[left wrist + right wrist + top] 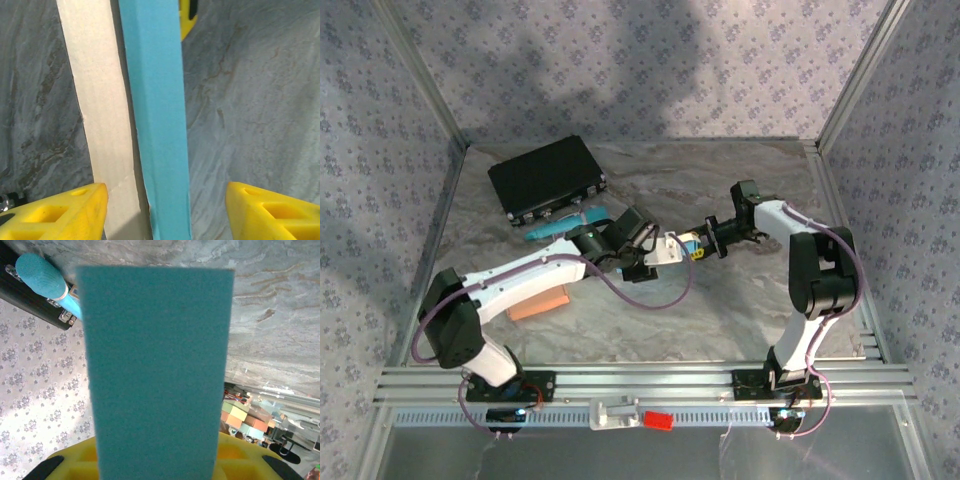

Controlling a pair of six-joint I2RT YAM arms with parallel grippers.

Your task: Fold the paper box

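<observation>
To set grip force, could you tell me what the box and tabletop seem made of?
Box: likely thin paperboard, matte blue face, raw cream back, slightly ragged cut edge. Tabletop: grey marble-look surface with brownish veins, possibly a printed sheet.

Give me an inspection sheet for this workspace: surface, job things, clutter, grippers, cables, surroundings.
Surface: marble-look table, no spills seen.
Job's things: paper box mid-table between the two grippers; blue and white faces show in the left wrist view.
Clutter: black case at far left, teal tool just in front of it, orange block beside the left arm.
Grippers: left gripper open, its yellow fingers on either side of the box; right gripper shut on the box's end.
Cables: purple cable loops over the table near the box.
Surroundings: patterned walls, metal rail in front, red piece on it.
</observation>
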